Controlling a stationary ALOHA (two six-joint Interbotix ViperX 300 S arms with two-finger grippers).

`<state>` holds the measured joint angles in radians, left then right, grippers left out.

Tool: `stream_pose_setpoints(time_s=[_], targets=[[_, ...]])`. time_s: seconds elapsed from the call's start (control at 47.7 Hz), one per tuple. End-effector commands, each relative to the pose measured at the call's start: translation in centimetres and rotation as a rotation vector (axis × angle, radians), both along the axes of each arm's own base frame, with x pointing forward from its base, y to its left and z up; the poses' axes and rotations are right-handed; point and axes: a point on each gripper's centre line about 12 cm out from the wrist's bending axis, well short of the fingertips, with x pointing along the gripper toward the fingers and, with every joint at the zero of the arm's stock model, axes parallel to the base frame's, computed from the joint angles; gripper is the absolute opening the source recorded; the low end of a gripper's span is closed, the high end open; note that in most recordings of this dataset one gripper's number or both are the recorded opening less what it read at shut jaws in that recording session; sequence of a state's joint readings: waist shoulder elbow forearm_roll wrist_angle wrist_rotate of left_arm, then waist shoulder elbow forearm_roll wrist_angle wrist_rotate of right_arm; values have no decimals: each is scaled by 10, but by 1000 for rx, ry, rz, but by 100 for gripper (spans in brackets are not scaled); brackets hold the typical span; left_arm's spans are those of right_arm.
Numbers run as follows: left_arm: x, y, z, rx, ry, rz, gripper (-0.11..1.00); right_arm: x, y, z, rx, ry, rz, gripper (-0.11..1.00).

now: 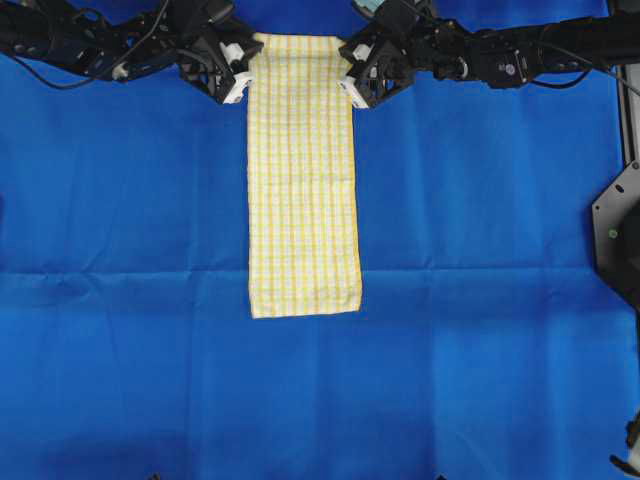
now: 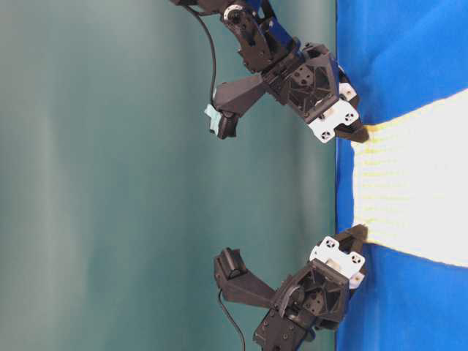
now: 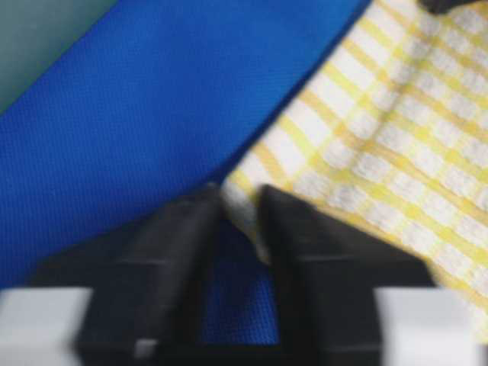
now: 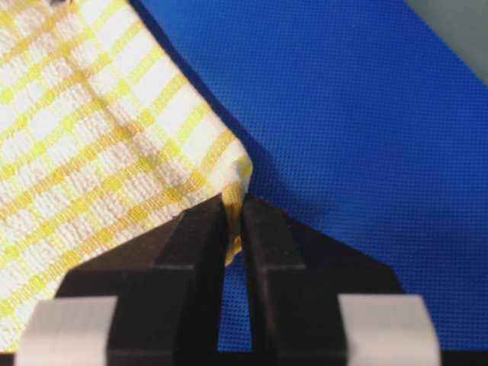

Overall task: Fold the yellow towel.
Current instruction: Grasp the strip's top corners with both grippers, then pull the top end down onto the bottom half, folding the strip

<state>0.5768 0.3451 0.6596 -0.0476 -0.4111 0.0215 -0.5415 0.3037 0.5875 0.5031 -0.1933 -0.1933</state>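
Note:
The yellow towel [image 1: 300, 180] lies flat as a long, narrow checked strip on the blue cloth, running from the far edge toward the middle. My left gripper [image 1: 243, 85] sits at its far left corner. In the left wrist view the left gripper [image 3: 240, 202] is closed with the towel [image 3: 381, 130] corner pinched between its tips. My right gripper [image 1: 350, 85] is at the far right corner. The right wrist view shows the right gripper [image 4: 235, 206] shut on the hem corner of the towel [image 4: 91, 137]. From table level the towel [image 2: 417, 190] end stretches between both grippers.
The large blue cloth [image 1: 480, 300] covers the whole table around the towel. A black mount [image 1: 615, 240] stands at the right edge. Both arms stretch along the far edge. A teal wall [image 2: 110, 183] is behind them.

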Motion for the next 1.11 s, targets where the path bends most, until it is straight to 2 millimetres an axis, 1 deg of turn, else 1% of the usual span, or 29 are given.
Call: stream_pose_setpoints(time_s=[0.0,0.042,0.063,0.335,0.461,0.545,0.649,0.754,0.943,1.089], targets=[[3,6,10,31,-20,-3,10,3,-4,10,-14,-32,-17,5],[4,6,10,34,-19,-5,4,3,-4,11,-13,-35,-21,5],[5,6,10,35,-20,-5,4,2,-5,11,-12,-36,-24,5],[6,7,18,43,-30,-8,4,1,-5,15,-19,-49,-33,5],[6,5,27,44,-33,-11,4,0,-4,26,-30,-71,-34,5],[6,2,38,53,-47,-18,4,-2,-2,35,-39,-86,-32,5],[7,-3,52,65,-67,-30,4,-5,1,46,-49,-105,-29,5],[6,-9,59,71,-80,-40,4,-9,7,54,-56,-118,-23,5],[6,-22,58,57,-78,-58,4,-10,19,61,-64,-130,1,5],[8,-41,60,53,-79,-101,4,-7,33,63,-65,-133,35,5]])
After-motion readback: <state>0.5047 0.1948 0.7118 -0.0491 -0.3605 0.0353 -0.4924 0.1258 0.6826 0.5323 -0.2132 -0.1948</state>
